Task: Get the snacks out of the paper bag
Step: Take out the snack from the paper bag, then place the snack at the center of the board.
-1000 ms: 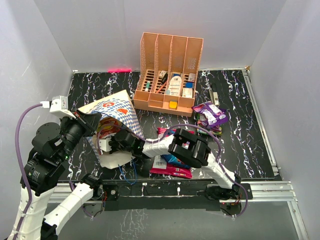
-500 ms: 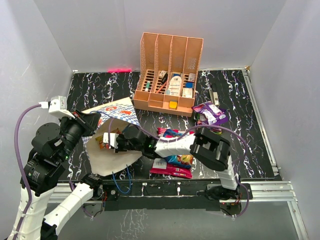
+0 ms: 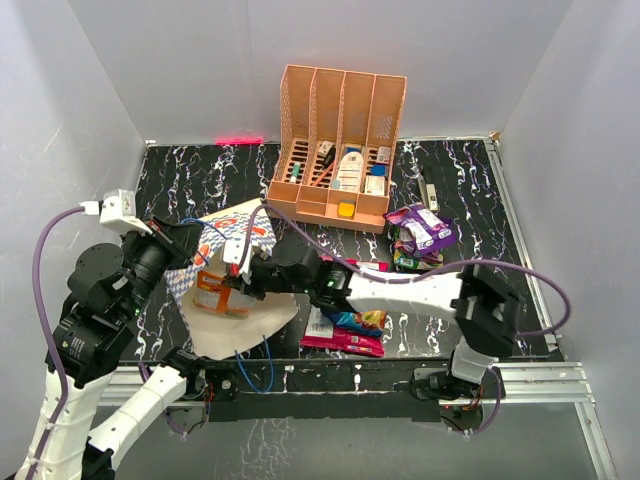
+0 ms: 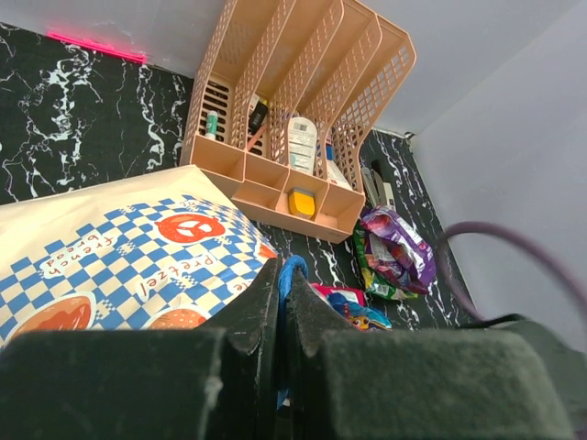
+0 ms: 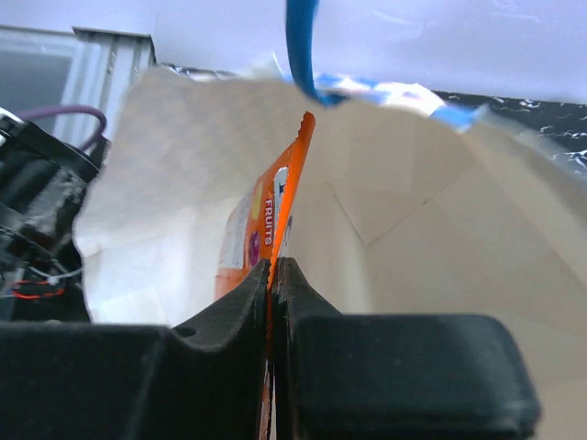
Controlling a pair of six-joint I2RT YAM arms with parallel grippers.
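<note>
The paper bag [image 3: 240, 222] lies on its side at the left, its white inside [image 3: 243, 325] facing up. My left gripper [image 3: 190, 245] is shut on the bag's blue string handle [image 4: 293, 269] and holds the mouth up. My right gripper [image 3: 240, 277] reaches into the mouth and is shut on the edge of an orange snack packet [image 3: 214, 297]. That packet [image 5: 268, 213] hangs inside the white bag wall [image 5: 413, 238] in the right wrist view. Other snacks lie on the table: a red, blue and yellow pile [image 3: 345, 325] and purple packets [image 3: 425, 228].
The orange slotted organizer [image 3: 340, 150] with small bottles and boxes stands at the back centre, also in the left wrist view [image 4: 293, 137]. A purple cable runs over the table from the right arm. Grey walls close in the left, back and right.
The right arm's elbow has swung to the right and its gripper has risen a good way. The bag has dropped flatter, and the orange packet now shows at its mouth.
</note>
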